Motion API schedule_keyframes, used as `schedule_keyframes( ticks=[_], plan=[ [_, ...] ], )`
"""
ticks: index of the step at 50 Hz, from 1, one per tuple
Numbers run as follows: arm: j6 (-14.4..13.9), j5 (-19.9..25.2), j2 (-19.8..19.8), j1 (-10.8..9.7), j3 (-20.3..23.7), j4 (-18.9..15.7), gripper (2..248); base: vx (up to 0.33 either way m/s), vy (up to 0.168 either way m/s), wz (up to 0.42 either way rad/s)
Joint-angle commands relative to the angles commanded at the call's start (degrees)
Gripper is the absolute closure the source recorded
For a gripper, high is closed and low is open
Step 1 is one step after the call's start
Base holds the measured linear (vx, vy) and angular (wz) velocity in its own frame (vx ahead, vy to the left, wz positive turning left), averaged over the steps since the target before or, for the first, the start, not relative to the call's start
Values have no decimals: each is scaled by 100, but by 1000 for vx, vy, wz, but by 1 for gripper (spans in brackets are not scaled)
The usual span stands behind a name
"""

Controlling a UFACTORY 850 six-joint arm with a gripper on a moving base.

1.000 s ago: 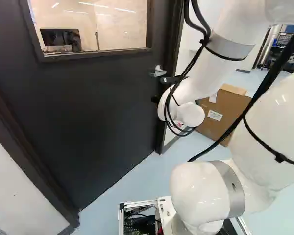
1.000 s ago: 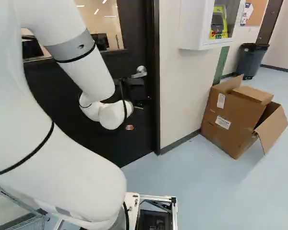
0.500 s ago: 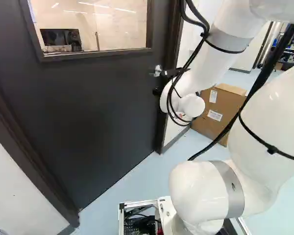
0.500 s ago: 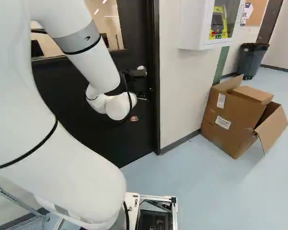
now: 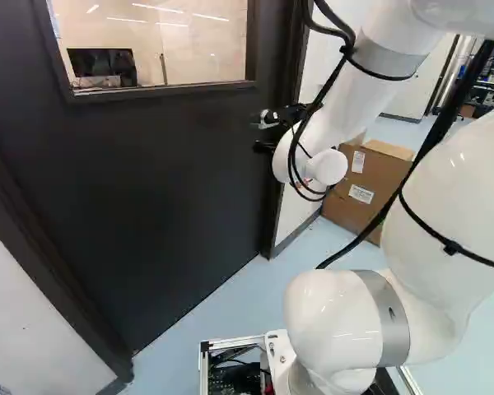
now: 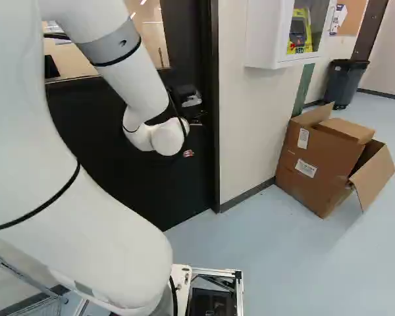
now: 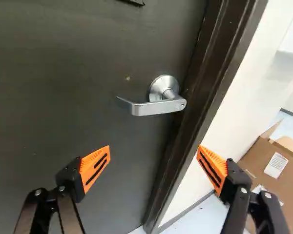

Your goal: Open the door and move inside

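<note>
The gripper (image 5: 272, 133) is close to the lever handle at the door's edge in the left base view, its fingers partly hidden by the wrist. The dark door (image 5: 173, 189), with a window in its upper part, stands closed in its frame. In the wrist view the gripper (image 7: 154, 147) is wide open, orange pads apart and nothing between them. Ahead of the gap, the silver lever handle (image 7: 158, 106) lies roughly level on the door, untouched. One finger is over the door, the other over the frame and wall side.
Beside the door are its dark frame (image 6: 214, 131) and a pale wall (image 6: 247, 125) bearing a white AED cabinet (image 6: 276, 39). An open cardboard box (image 6: 326, 158) stands on the floor by that wall; a dark bin (image 6: 345, 82) is farther back.
The arm's wrist and gripper have risen along the door, coming up to the lever handle's level and slightly toward the frame side. The base and the door have not moved.
</note>
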Motion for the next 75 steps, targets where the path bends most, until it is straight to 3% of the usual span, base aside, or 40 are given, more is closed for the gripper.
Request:
schedule_keyframes(
  ticks=[53,62,75],
  plan=[
    [0,0,-13,-310,-746,-2449,3,0,0,0],
    [0,0,-58,-354,-910,-2695,3,0,0,0],
    [0,0,-207,-403,-1143,-2750,3,0,0,0]
  ],
)
